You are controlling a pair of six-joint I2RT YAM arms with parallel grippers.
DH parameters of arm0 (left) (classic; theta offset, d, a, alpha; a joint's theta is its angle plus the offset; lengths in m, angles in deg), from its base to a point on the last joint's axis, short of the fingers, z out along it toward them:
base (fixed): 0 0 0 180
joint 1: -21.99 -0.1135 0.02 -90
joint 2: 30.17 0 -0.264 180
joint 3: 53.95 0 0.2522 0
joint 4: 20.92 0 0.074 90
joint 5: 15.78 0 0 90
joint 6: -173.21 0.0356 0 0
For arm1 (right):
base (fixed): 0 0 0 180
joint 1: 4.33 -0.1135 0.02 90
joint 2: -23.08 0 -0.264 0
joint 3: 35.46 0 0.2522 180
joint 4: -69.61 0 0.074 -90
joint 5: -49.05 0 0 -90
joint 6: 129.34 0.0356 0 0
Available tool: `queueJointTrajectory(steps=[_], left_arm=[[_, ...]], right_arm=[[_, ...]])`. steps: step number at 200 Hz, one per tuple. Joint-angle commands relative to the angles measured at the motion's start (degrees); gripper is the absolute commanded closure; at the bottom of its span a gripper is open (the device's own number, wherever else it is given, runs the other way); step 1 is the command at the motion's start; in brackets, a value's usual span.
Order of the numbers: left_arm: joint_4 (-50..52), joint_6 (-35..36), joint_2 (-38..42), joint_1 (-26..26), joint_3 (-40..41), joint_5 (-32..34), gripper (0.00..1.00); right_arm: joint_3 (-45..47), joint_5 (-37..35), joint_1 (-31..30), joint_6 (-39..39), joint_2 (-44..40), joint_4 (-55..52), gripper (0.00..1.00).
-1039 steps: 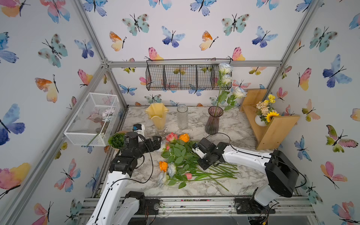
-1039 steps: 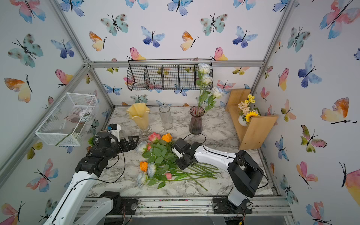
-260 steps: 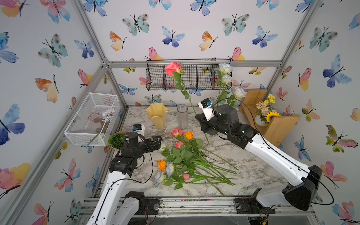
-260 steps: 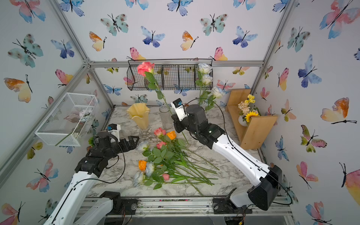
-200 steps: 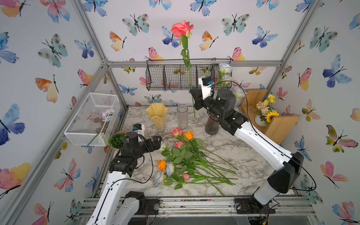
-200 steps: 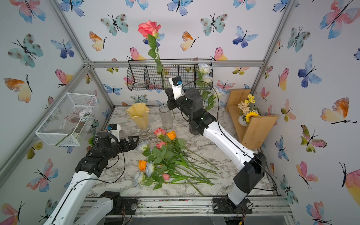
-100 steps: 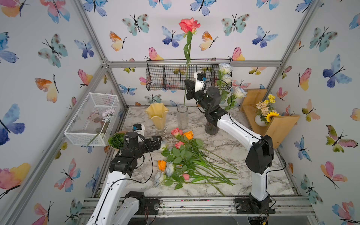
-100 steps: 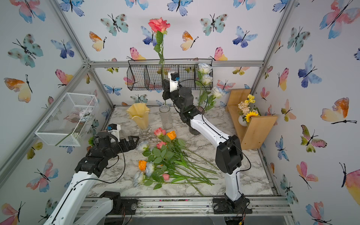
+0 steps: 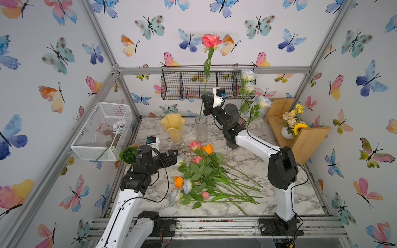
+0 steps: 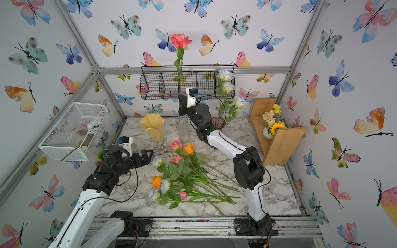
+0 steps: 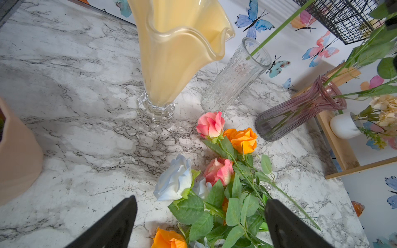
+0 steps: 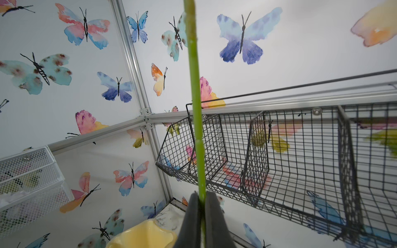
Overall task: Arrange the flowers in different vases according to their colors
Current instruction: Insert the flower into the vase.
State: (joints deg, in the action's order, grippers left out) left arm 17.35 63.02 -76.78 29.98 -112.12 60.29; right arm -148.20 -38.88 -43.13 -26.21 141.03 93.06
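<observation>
My right gripper [image 9: 205, 104] is pinched shut low on the green stem [image 12: 194, 85] of a pink rose [image 9: 211, 41]. The rose stands nearly upright, its bloom high above the back of the table [image 9: 290, 193]. In the left wrist view the stem's lower end sits just inside the mouth of the clear vase [image 11: 236, 73], close to the rim. The yellow vase [image 9: 173, 128] stands just beside it, empty. The purple vase [image 11: 300, 107] on the other side holds white roses [image 9: 249, 85]. My left gripper [image 11: 199, 203] hangs over the table, jaws wide and holding nothing, at the edge of the pile [image 9: 206, 176] of pink, orange and white flowers lying flat.

I judge the step in hand to be lowering this rose into the clear vase. To do it well I would bring the stem straight down, vertical and off the rim, so the vase does not tip. I would open the jaws only once the end is deep enough that the tall bloom cannot lever it out.
</observation>
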Motion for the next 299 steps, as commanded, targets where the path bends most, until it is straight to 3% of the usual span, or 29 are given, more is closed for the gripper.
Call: queueJointTrajectory(steps=[1,64,84,117,147,251,299], left_arm=[[-0.5,0.2,0.8,0.0,0.7,-0.7,0.01],[-0.6,0.2,0.7,0.0,0.5,-0.9,0.01],[-0.6,0.2,0.7,0.1,0.5,-0.9,0.01],[-0.6,0.3,0.8,0.0,0.6,-0.7,0.01],[-0.6,0.4,0.8,0.1,0.6,-0.7,0.01],[-0.6,0.4,1.2,0.1,0.6,-0.9,0.01],[-0.6,0.5,1.8,0.2,0.6,-0.9,0.01]], right_arm=[[2.7,-1.1,0.3,0.7,0.5,3.4,0.98],[10.2,-3.3,0.3,2.7,-0.5,5.8,0.96],[10.1,-3.1,0.3,2.9,-0.3,4.6,0.85],[10.0,-4.2,0.3,3.3,-0.5,1.6,0.48],[10.2,-4.5,0.3,3.1,-2.8,-2.1,0.38],[13.6,-0.7,0.3,4.6,-19.9,-32.5,0.37],[13.2,11.3,0.2,3.6,-25.3,-65.4,0.44]])
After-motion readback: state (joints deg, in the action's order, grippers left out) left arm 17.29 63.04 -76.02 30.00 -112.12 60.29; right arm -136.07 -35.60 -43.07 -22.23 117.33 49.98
